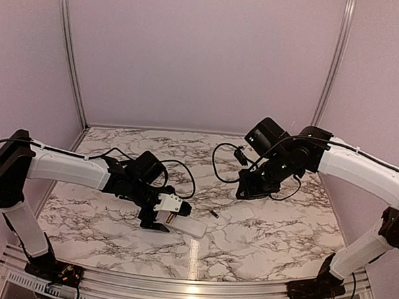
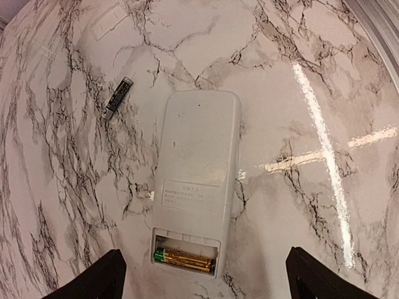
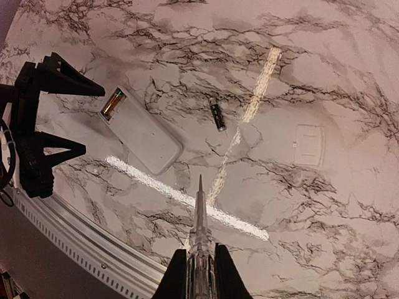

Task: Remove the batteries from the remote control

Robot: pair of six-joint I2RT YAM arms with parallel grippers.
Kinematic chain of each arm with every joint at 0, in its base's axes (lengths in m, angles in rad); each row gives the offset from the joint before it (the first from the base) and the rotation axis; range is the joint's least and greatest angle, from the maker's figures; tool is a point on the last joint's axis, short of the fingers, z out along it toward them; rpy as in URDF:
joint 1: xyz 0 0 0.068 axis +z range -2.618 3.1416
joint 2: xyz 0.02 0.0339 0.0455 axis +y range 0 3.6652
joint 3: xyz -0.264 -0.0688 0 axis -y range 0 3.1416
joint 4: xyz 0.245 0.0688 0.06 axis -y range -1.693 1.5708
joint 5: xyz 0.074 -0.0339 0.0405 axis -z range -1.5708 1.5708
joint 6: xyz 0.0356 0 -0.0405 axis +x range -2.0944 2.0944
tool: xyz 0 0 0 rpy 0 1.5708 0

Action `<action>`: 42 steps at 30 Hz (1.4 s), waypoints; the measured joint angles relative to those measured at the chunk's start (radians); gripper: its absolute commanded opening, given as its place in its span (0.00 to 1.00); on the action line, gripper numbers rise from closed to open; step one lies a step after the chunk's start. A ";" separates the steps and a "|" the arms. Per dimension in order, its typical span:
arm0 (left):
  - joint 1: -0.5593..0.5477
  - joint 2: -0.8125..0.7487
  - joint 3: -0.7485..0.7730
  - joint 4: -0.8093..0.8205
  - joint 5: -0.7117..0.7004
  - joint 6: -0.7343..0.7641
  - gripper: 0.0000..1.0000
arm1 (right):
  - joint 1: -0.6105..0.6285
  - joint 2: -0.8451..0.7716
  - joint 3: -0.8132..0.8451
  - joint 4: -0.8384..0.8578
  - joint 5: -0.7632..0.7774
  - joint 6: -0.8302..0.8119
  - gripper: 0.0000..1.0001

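The white remote control [image 2: 198, 168] lies back-up on the marble table, its recess uncovered at the left end. One gold battery [image 2: 185, 260] sits in that recess. A second battery [image 2: 118, 98] lies loose on the table to the remote's right. My left gripper [image 2: 206, 265] is open, its black fingers [image 2: 93, 280] standing wide on either side of the recess end, touching nothing. My right gripper [image 3: 201, 274] is shut on a clear pointed tool [image 3: 199, 218] and hovers apart from the remote [image 3: 140, 134]. From above, the left gripper [image 1: 160, 218] is at the remote [image 1: 189, 227].
The small white cover plate [image 3: 308, 144] lies flat right of the loose battery [image 3: 217, 116]. The table's metal front rail [image 3: 81, 240] runs just below the remote. Pink walls close the back and sides, and black cables hang from the right arm [image 1: 280, 158].
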 measured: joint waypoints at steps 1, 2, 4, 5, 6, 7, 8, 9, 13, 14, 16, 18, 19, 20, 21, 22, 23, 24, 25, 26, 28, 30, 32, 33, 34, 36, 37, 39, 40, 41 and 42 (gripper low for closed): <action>0.012 0.024 0.019 -0.005 0.005 0.032 0.95 | 0.000 -0.014 -0.006 -0.006 0.000 0.005 0.00; 0.021 0.039 0.031 -0.007 0.011 0.055 0.94 | 0.000 -0.027 -0.012 -0.012 0.000 0.011 0.00; 0.039 0.072 0.063 -0.020 0.022 0.102 0.94 | 0.000 -0.050 -0.021 -0.020 0.000 0.024 0.00; 0.046 0.089 0.079 -0.029 0.026 0.123 0.94 | 0.000 -0.060 -0.025 -0.024 0.000 0.029 0.00; 0.051 0.105 0.097 -0.040 0.027 0.143 0.94 | 0.000 -0.070 -0.029 -0.029 0.000 0.035 0.00; 0.055 0.120 0.110 -0.049 0.029 0.159 0.94 | 0.000 -0.077 -0.033 -0.032 0.000 0.040 0.00; 0.062 0.140 0.128 -0.061 0.034 0.180 0.94 | 0.000 -0.085 -0.038 -0.036 0.000 0.045 0.00; 0.066 0.152 0.137 -0.066 0.037 0.190 0.93 | 0.000 -0.092 -0.042 -0.040 0.000 0.050 0.00; 0.080 0.201 0.171 -0.106 0.048 0.232 0.91 | 0.000 -0.109 -0.047 -0.055 0.000 0.063 0.00; 0.081 0.212 0.176 -0.111 0.048 0.238 0.91 | 0.000 -0.111 -0.047 -0.056 0.000 0.065 0.00; 0.084 0.230 0.183 -0.117 0.048 0.243 0.90 | 0.000 -0.112 -0.047 -0.059 0.000 0.067 0.00; 0.084 0.248 0.189 -0.121 0.053 0.245 0.90 | 0.000 -0.112 -0.047 -0.061 0.000 0.067 0.00; 0.086 0.252 0.195 -0.123 0.056 0.246 0.89 | 0.000 -0.112 -0.047 -0.063 0.000 0.067 0.00; 0.086 0.254 0.199 -0.125 0.059 0.247 0.89 | 0.000 -0.112 -0.047 -0.065 0.000 0.067 0.00; 0.086 0.256 0.200 -0.125 0.061 0.248 0.88 | 0.000 -0.111 -0.047 -0.067 0.000 0.066 0.00; 0.087 0.257 0.201 -0.125 0.063 0.249 0.87 | 0.000 -0.111 -0.047 -0.069 0.000 0.066 0.00; 0.087 0.257 0.200 -0.124 0.064 0.249 0.85 | 0.000 -0.111 -0.046 -0.072 0.000 0.066 0.00; 0.087 0.257 0.198 -0.123 0.064 0.248 0.83 | 0.000 -0.111 -0.046 -0.074 0.000 0.066 0.00; 0.087 0.257 0.194 -0.118 0.067 0.248 0.82 | 0.000 -0.111 -0.046 -0.076 0.000 0.066 0.00; 0.088 0.256 0.188 -0.111 0.073 0.245 0.81 | 0.000 -0.110 -0.046 -0.077 0.000 0.066 0.00; 0.093 0.251 0.173 -0.097 0.084 0.237 0.76 | 0.000 -0.109 -0.046 -0.081 0.000 0.066 0.00; 0.097 0.244 0.155 -0.081 0.100 0.229 0.71 | 0.000 -0.109 -0.046 -0.082 0.000 0.065 0.00; 0.101 0.241 0.142 -0.071 0.117 0.222 0.69 | 0.000 -0.109 -0.046 -0.082 -0.001 0.064 0.00; 0.101 0.240 0.139 -0.072 0.123 0.219 0.69 | 0.000 -0.108 -0.046 -0.082 -0.001 0.063 0.00; 0.102 0.240 0.137 -0.071 0.129 0.217 0.70 | 0.000 -0.106 -0.045 -0.083 -0.001 0.063 0.00; 0.105 0.240 0.135 -0.069 0.136 0.214 0.72 | 0.000 -0.099 -0.038 -0.087 -0.002 0.061 0.00; 0.106 0.241 0.135 -0.068 0.139 0.209 0.72 | 0.000 -0.092 -0.032 -0.089 -0.003 0.059 0.00; 0.107 0.241 0.135 -0.068 0.143 0.197 0.67 | 0.000 -0.080 -0.020 -0.090 -0.005 0.055 0.00; 0.108 0.242 0.135 -0.069 0.146 0.190 0.64 | 0.000 -0.074 -0.015 -0.089 -0.007 0.051 0.00; 0.110 0.247 0.138 -0.076 0.150 0.180 0.62 | 0.000 -0.068 -0.009 -0.089 -0.009 0.050 0.00; 0.113 0.254 0.148 -0.088 0.156 0.173 0.60 | 0.000 -0.063 -0.004 -0.090 -0.011 0.048 0.00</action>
